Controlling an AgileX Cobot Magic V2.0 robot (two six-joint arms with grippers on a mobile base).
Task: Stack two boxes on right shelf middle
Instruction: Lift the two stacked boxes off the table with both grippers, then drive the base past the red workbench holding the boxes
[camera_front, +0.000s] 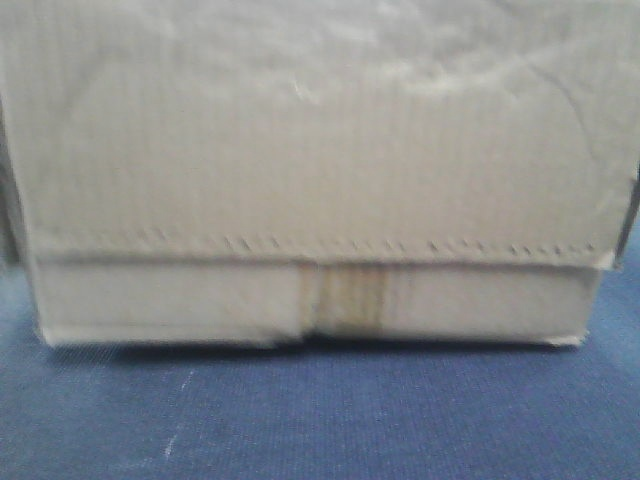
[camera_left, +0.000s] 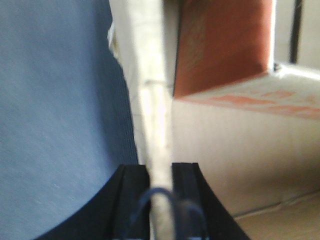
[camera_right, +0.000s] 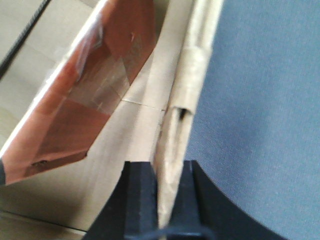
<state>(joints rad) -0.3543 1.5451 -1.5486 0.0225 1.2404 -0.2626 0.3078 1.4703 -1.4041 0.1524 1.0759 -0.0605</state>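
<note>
black fingers (camera_left: 132, 200), thin bluish cable (camera_left: 160, 189)

My left pincer (camera_left: 160, 172) is pressed tight on a thin edge of the box (camera_left: 154, 100). Its two black fingers (camera_left: 134, 192) sit one on each side of the cardboard and touch it. My right pincer (camera_right: 171, 170) does the same. Its black fingers (camera_right: 139, 190) squeeze a thin edge of the box between them. Both pincers point along the edge they hold.

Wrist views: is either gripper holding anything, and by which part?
Both are. The left gripper and the right gripper each pinch a thin cardboard edge of the box between their fingers.
</note>
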